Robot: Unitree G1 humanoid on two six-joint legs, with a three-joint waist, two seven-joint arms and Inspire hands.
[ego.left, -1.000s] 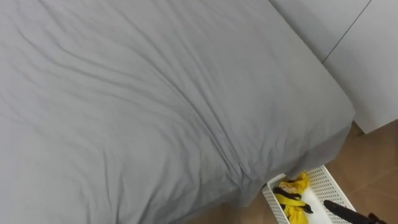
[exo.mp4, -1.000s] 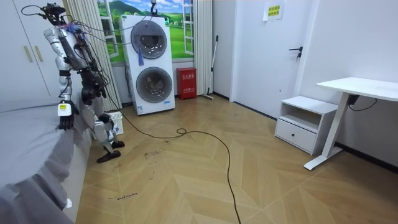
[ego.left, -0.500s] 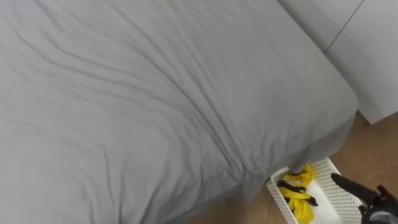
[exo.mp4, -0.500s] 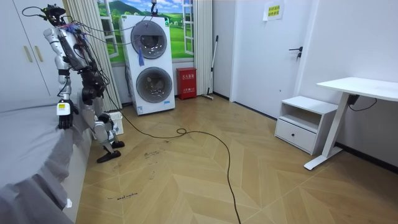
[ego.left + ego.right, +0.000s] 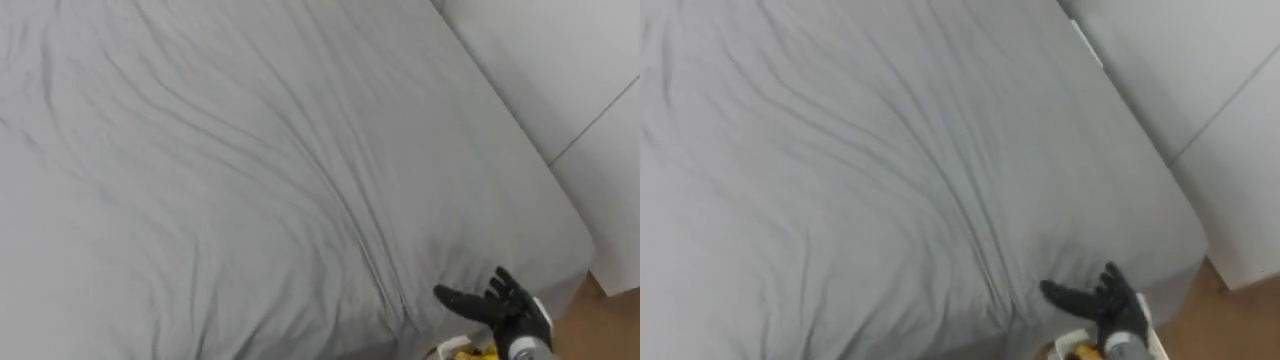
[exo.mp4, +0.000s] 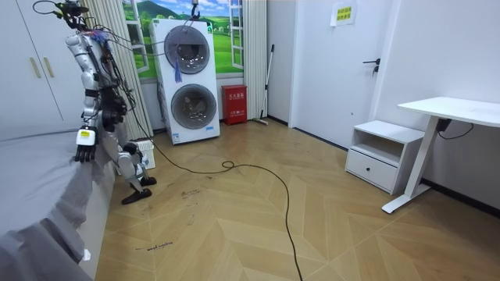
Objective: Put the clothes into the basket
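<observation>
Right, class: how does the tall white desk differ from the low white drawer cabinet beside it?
The tall white desk stands higher than the low white drawer cabinet. The desk is open underneath on a slim leg; the cabinet is a box with a drawer. Both are white, by the wall.

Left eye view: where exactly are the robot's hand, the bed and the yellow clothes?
right hand (image 5: 503,306), left eye view, on the palm, fingers spread.
bed (image 5: 250,180), left eye view, on the middle of the grey sheet.
yellow clothes (image 5: 468,352), left eye view, on the yellow bit at the bottom edge.
</observation>
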